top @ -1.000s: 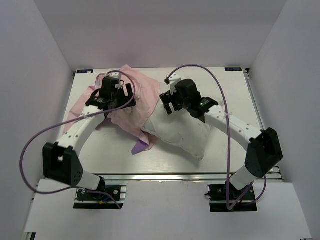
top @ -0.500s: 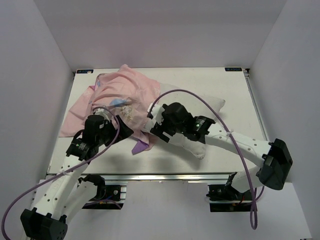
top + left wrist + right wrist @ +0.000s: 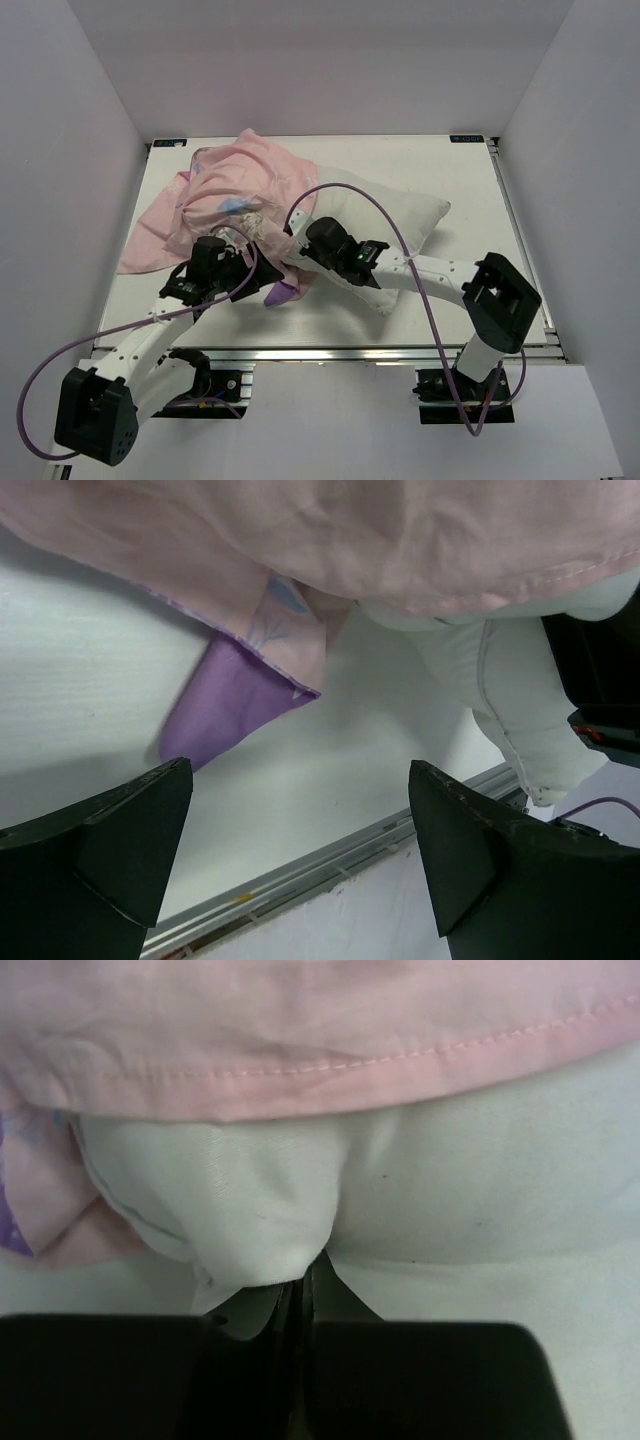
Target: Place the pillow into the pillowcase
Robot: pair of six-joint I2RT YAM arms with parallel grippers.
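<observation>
Feeding the pillow (image 3: 400,215), which lies centrally with its left end under the pillowcase (image 3: 240,180) hem, goes best if my right gripper (image 3: 303,1285), clamped on its near-left corner, pushes left while my left gripper (image 3: 300,770), jaws apart, lifts the purple flap (image 3: 225,705).

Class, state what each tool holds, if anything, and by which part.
The right tool pinches a fold of the pillow near its end, beside the pillowcase hem. The left tool is open, holding nothing.

Open tabletop (image 3: 470,180) right of pillow (image 3: 415,205); pillowcase (image 3: 230,180) crowds left.
</observation>
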